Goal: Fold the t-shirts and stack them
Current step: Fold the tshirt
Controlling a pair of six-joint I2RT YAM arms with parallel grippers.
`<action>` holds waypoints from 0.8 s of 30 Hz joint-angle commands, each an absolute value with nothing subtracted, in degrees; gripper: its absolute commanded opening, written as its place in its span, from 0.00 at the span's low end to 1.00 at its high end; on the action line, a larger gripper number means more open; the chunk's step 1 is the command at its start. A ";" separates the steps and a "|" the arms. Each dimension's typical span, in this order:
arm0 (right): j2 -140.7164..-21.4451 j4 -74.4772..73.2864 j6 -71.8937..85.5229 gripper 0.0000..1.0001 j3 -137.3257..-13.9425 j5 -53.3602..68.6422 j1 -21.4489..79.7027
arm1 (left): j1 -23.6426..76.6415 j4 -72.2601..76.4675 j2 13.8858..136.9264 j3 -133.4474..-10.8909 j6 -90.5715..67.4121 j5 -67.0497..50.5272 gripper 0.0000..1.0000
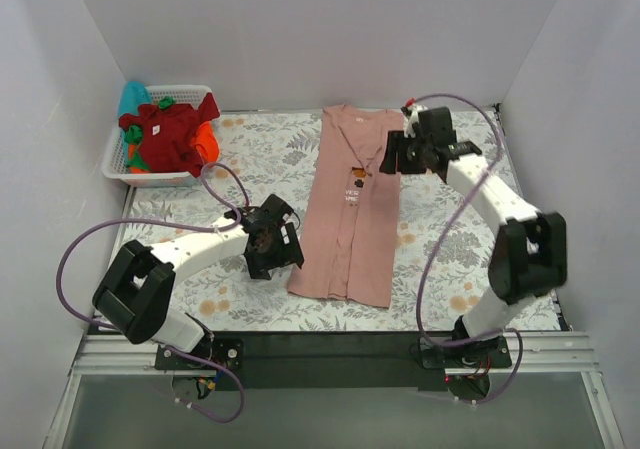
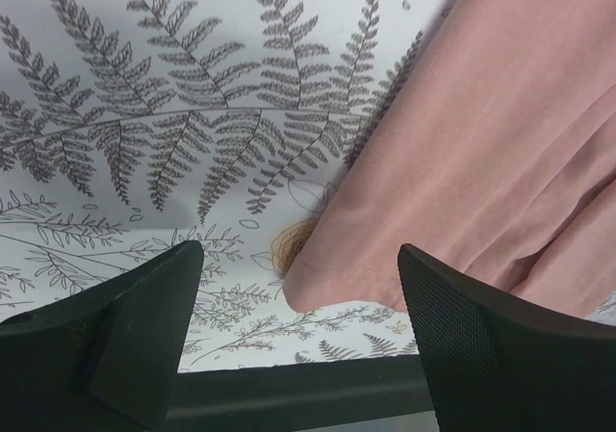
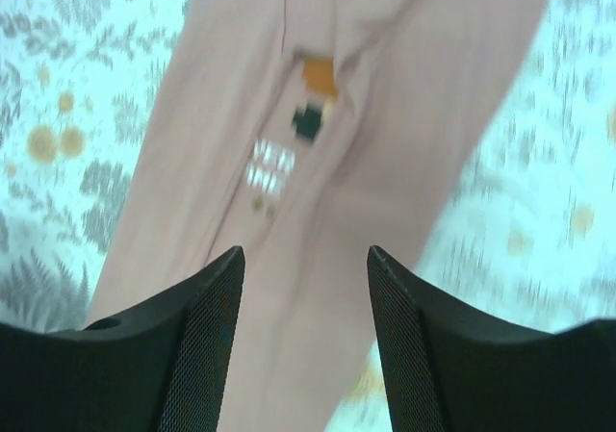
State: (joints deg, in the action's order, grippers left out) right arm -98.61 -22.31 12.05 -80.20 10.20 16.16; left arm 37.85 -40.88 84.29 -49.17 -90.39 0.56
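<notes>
The dusty-pink t-shirt (image 1: 350, 209) lies on the table as a long narrow strip with both sides folded in, print near its middle. My left gripper (image 1: 283, 251) is open and empty beside the shirt's near left corner; that corner (image 2: 332, 278) shows between its fingers in the left wrist view. My right gripper (image 1: 392, 156) is open and empty above the shirt's far right part; the pink shirt (image 3: 318, 211) and its small print fill the right wrist view. A dark red t-shirt (image 1: 165, 134), an orange one (image 1: 207, 141) and a teal one (image 1: 132, 97) are piled in the basket.
A white slatted basket (image 1: 150, 177) stands at the far left corner of the floral table cloth (image 1: 450, 269). White walls close in on three sides. A black rail (image 1: 330, 344) runs along the near edge by the arm bases.
</notes>
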 commanded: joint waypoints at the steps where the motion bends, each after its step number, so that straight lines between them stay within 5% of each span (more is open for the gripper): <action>1: -87.15 -26.45 18.87 0.61 -64.81 5.46 18.54 | 39.28 -42.71 80.69 -47.38 -90.52 0.09 0.81; 12: -55.21 -31.73 32.43 0.54 -32.00 9.21 25.22 | 42.97 -44.38 77.87 -45.26 -93.43 0.09 0.79; 24: -60.11 -25.31 40.78 0.47 -25.75 6.95 36.38 | 44.30 -44.21 80.95 -45.70 -93.60 0.79 0.79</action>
